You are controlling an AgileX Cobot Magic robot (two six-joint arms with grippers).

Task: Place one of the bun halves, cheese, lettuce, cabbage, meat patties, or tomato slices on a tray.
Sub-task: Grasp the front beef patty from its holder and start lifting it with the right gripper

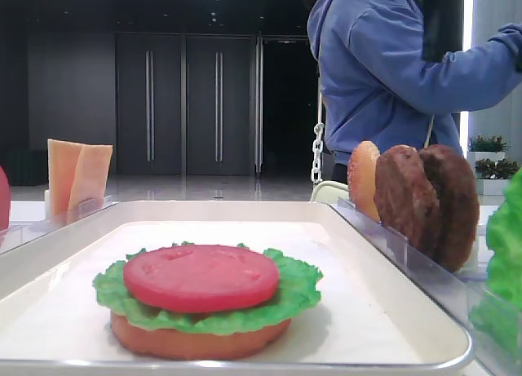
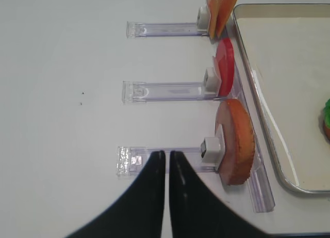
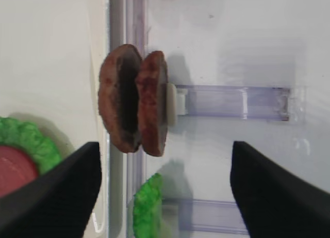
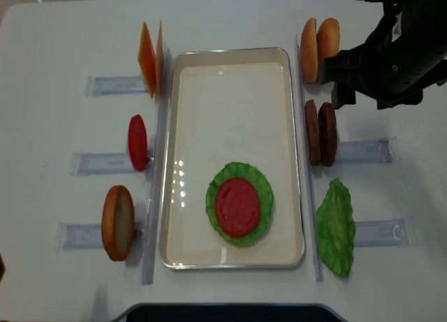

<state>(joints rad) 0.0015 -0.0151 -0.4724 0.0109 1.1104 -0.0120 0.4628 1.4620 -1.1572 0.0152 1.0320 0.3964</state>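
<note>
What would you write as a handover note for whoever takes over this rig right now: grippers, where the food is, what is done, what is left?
Left gripper: shut, empty, off to the left of the bun-half holder left of the tray.
Right gripper: open, empty, above the two meat patties standing in their holder right of the tray.
Done: stack on the tray, bun half at the bottom, lettuce, tomato slice on top.
Left: likely a patty next; none is on the tray yet.
</note>
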